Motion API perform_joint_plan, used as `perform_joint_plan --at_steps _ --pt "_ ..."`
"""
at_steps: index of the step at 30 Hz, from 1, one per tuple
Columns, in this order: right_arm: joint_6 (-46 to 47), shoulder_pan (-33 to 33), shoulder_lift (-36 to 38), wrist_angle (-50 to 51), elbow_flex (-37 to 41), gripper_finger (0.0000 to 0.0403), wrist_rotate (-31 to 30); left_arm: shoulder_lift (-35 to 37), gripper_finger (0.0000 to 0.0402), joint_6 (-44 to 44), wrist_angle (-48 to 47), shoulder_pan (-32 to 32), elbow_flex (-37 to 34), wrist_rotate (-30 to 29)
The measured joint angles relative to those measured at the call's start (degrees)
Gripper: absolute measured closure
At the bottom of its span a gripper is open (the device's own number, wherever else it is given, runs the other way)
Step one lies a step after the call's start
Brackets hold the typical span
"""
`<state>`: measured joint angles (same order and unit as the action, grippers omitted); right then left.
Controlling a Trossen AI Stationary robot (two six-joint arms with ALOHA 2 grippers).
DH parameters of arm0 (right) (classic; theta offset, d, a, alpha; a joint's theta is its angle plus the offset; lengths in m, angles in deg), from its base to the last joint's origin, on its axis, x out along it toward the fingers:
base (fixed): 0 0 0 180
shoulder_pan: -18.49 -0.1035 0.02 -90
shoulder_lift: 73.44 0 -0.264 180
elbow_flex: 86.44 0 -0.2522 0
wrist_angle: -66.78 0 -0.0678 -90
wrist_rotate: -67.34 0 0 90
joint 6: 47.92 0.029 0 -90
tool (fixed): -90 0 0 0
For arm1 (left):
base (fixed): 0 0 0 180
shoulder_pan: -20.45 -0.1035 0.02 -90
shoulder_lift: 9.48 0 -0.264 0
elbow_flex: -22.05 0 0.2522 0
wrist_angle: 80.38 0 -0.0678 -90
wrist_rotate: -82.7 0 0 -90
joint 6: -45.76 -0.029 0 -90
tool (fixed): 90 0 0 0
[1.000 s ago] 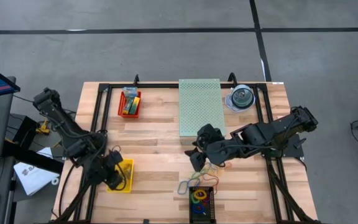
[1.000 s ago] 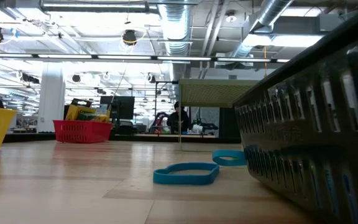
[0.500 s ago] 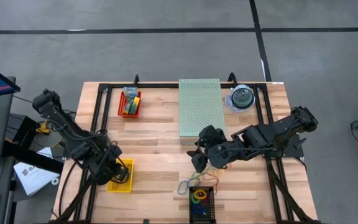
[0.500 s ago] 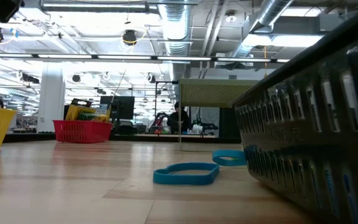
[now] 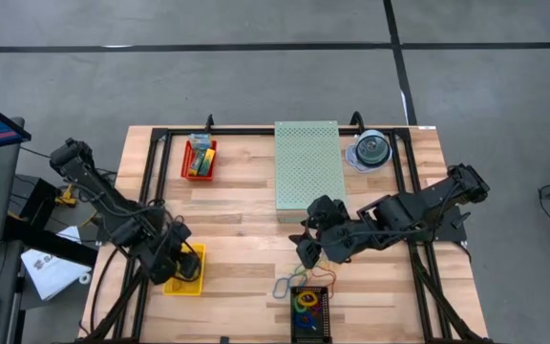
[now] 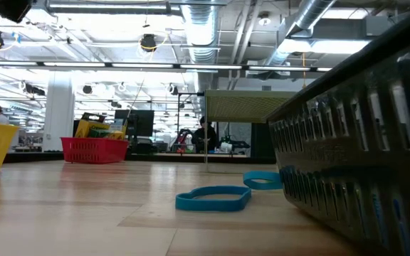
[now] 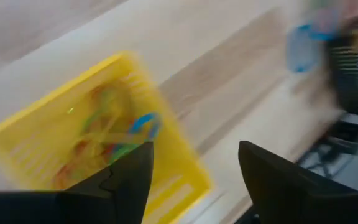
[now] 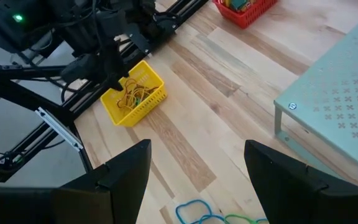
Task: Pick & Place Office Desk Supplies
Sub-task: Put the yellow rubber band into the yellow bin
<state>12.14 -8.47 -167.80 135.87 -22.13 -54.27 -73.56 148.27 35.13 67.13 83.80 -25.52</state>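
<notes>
The left hand (image 5: pixel 181 265) hangs over the yellow basket (image 5: pixel 185 283) at the worktop's (image 5: pixel 237 220) left front, its fingers (image 7: pixel 129 177) spread with nothing between them; a tangle of coloured rubber bands (image 7: pixel 114 134) lies inside that basket. The right hand (image 5: pixel 307 250) hovers near the middle front of the worktop, fingers (image 8: pixel 129 171) wide apart and empty, high above the table behind a loose cluster of rubber bands (image 5: pixel 318 270). A blue band (image 6: pixel 213 198) lies flat on the wood beside the black mesh tray (image 5: pixel 310 315), which holds more bands at the front edge. Crayon boxes (image 5: pixel 199 153) sit in the red basket (image 5: pixel 187 170) at the back left, just left of the pale green perforated box (image 5: pixel 306 162)
</notes>
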Motion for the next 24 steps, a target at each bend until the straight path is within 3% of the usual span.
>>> perform_joint_plan --at_steps 4,10,16,19,24 --pt "1.76 -0.76 0.0 2.41 0.0 0.0148 0.0 0.22 0.0186 -10.91 10.17 -0.72 0.0 -7.05" --pt "14.55 -3.05 -0.46 20.12 0.0 0.0148 0.28 0.22 0.0216 -28.84 27.72 -6.33 0.0 -8.84" --pt "31.07 -4.56 -0.45 32.24 5.89 0.0148 9.73 0.22 0.0229 -42.85 44.1 -12.7 0.0 -8.83" --pt "34.36 -4.93 -0.25 29.03 11.6 0.0148 14.01 0.22 0.0229 -45.86 48.53 -15.12 0.0 -8.76" --pt "35.21 -3.83 -0.39 14.61 23.7 0.0148 21.18 0.22 0.0231 -47.89 52.23 -17.31 0.0 -5.85"
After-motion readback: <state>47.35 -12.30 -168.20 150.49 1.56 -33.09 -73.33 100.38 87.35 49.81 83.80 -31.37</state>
